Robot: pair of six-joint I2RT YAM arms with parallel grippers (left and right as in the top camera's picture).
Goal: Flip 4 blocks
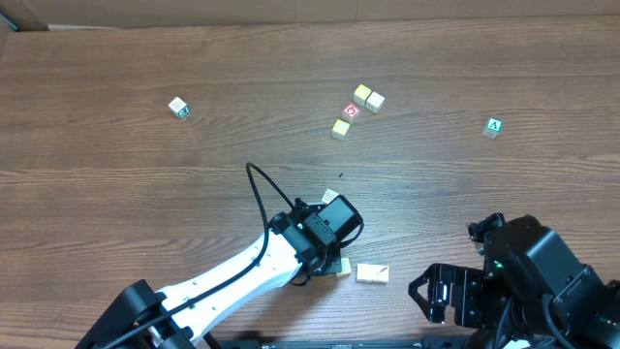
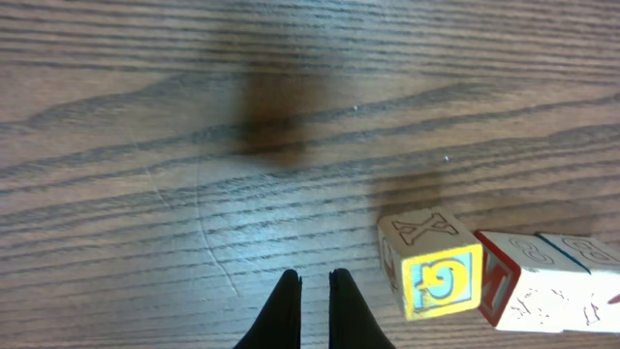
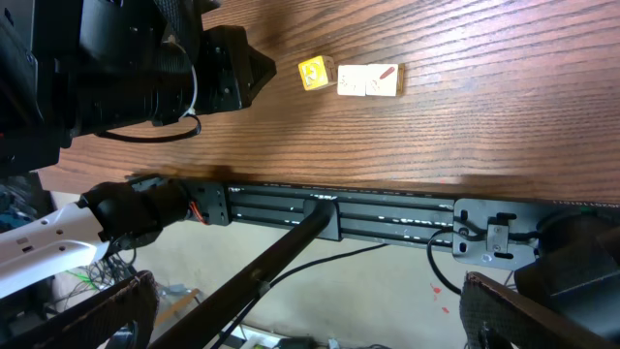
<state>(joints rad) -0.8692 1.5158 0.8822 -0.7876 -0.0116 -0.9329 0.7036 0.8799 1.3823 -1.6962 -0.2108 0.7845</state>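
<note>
Three blocks (image 2: 499, 283) sit in a close row on the table (image 2: 145, 145), with the yellow-faced block (image 2: 438, 279) at one end. The left gripper (image 2: 312, 289) hangs just beside that block, jaws pinched together on nothing. The right gripper (image 1: 444, 294), farther from it, has its jaws spread wide.
</note>
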